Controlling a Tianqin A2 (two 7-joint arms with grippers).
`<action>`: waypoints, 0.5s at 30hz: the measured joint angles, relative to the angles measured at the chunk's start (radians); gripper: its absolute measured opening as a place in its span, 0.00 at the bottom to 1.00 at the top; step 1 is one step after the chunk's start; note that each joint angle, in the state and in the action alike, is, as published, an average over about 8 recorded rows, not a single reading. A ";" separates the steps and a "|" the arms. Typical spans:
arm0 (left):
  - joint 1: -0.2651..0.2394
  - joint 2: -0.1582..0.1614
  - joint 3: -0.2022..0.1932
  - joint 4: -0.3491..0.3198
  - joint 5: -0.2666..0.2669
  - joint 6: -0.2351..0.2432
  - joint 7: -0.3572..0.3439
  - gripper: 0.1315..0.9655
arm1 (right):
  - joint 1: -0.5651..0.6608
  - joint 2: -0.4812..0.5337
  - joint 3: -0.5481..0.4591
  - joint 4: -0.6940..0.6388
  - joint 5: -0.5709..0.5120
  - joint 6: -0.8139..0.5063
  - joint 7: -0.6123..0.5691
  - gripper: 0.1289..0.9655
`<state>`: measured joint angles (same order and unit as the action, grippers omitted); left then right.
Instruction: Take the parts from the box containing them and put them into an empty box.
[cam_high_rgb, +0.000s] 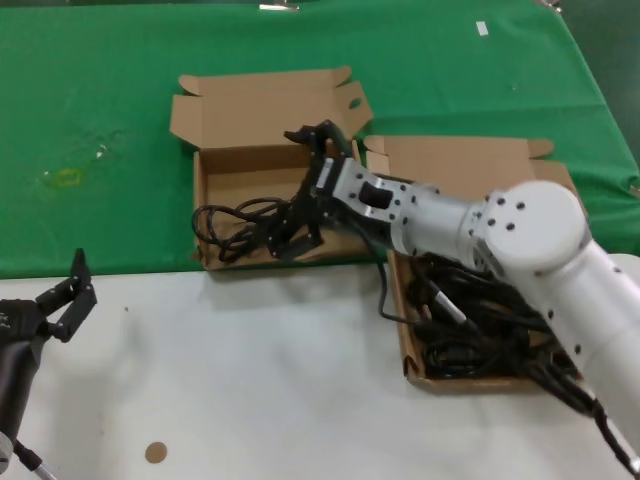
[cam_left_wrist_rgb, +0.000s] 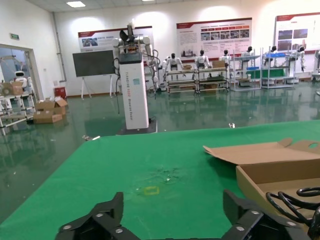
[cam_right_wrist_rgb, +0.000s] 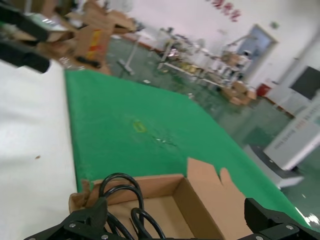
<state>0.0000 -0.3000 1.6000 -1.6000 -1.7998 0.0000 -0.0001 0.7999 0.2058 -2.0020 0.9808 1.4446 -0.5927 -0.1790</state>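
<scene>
Closest to the camera, down in the near left corner, the left gripper (cam_high_rgb: 72, 293) is just parked over the white table (cam_high_rgb: 250, 380) with its fingers spread and nothing in them. Right gripper (cam_high_rgb: 297, 228) is the busy one, reaching across into the left box (cam_high_rgb: 205, 215), which sits on the green cloth (cam_high_rgb: 100, 120) with its lid flapped back. From the wrist cam its fingers (cam_right_wrist_rgb: 85, 220) are wide apart, sitting right over a coiled black cable (cam_high_rgb: 235, 228) lying on that box's floor near the front-left corner, one loop hanging over the wall. Can't tell if it's touching the cable. Other box (cam_high_rgb: 470, 160), right beside it under the right arm, has a pile of black cables (cam_high_rgb: 480, 330).
</scene>
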 joint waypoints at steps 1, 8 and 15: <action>0.000 0.000 0.000 0.000 0.000 0.000 0.000 0.55 | -0.018 0.002 0.009 0.014 0.008 0.013 0.004 1.00; 0.000 0.000 0.000 0.000 0.000 0.000 0.000 0.72 | -0.144 0.017 0.072 0.111 0.064 0.107 0.032 1.00; 0.000 0.000 0.000 0.000 0.000 0.000 0.000 0.83 | -0.272 0.032 0.137 0.210 0.120 0.201 0.061 1.00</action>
<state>0.0000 -0.3000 1.6000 -1.6000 -1.7998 0.0000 -0.0001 0.5279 0.2378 -1.8654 1.1911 1.5650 -0.3920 -0.1182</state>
